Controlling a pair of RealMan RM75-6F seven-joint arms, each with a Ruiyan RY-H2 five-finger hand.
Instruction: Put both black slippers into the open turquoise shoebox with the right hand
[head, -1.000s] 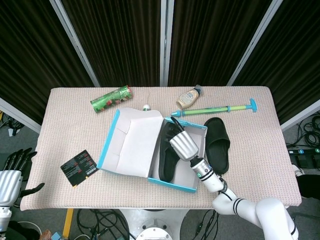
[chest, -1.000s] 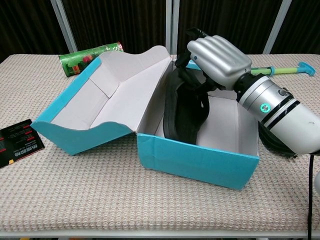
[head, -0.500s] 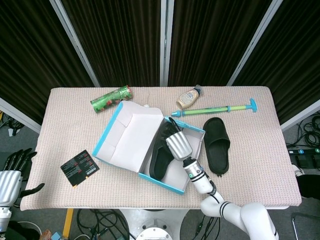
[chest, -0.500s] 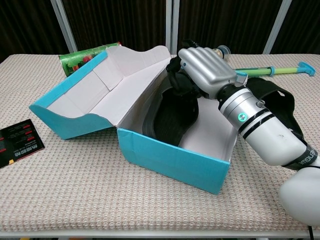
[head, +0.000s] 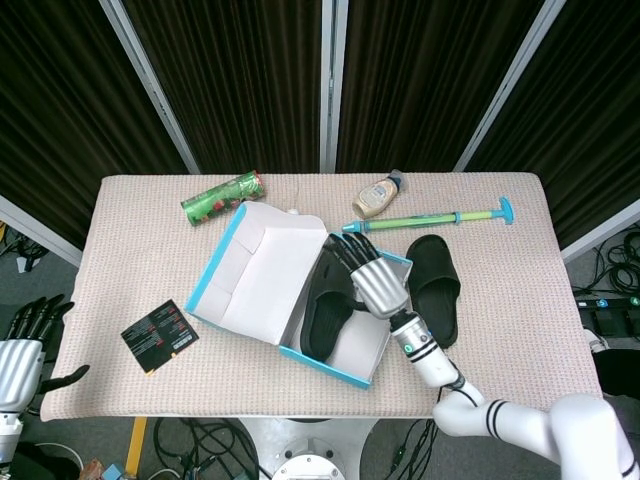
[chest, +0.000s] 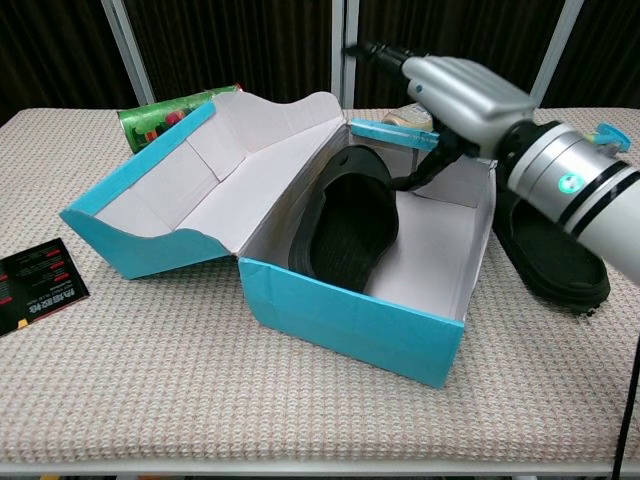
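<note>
The open turquoise shoebox lies mid-table, its lid flap spread to the left. One black slipper lies inside it, leaning on the left wall. The other black slipper rests on the cloth just right of the box. My right hand hovers over the box's right half with fingers spread, holding nothing. My left hand hangs off the table's left edge, fingers apart and empty.
A green patterned tube, a sauce bottle and a green-and-blue pump stick lie along the back. A black card sits front left.
My right hand let go of the slipper, opened its fingers and rose up and to the right. The slipper settled lower in the box. The box stayed where it had slid to.
</note>
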